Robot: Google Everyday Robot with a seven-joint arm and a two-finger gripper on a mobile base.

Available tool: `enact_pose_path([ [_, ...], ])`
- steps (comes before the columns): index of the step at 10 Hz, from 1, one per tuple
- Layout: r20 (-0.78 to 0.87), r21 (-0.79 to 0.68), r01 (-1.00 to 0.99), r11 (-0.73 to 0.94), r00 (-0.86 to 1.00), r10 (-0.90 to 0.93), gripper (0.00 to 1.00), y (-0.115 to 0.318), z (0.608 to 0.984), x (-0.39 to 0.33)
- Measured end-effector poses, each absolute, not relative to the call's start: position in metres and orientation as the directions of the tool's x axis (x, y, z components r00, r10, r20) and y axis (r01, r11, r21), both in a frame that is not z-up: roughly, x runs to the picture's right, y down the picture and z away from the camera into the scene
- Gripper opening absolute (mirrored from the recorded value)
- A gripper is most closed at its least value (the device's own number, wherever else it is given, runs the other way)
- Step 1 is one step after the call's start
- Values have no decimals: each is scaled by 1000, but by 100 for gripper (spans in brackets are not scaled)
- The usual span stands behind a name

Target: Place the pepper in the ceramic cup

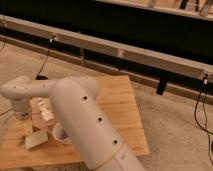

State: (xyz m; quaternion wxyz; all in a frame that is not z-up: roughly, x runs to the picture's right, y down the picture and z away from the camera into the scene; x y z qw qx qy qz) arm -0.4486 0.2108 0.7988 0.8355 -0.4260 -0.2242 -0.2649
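On the wooden table's (120, 100) left side, the gripper (27, 129) hangs over a beige block (36, 141), its grip impossible to tell; the ceramic cup (60, 134) stands near, to camera right.

A light wooden desk (125, 112) stood on speckled grey carpet (170, 125), and near its left end lay a beige sponge-like block (36, 141), with a small clear bottle (45, 113) standing just behind it. Behind the desk a long pale rail (125, 52) ran along the foot of a dark wall (125, 25), with a black cable (45, 62) hanging from it on the left and another black cord (202, 107) trailing down on the right. The gripper (26, 125) hung over the desk's left end, just above the block.
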Motion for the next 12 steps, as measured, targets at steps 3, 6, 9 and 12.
enact_pose_path([
  [3,618,-566,659,495,737,-274,69,207,802,-453],
  [6,623,-562,669,486,729,-282,69,211,804,-452],
  [9,642,-547,689,475,710,-290,65,217,807,-459],
  [12,675,-536,711,455,685,-275,34,232,810,-464],
])
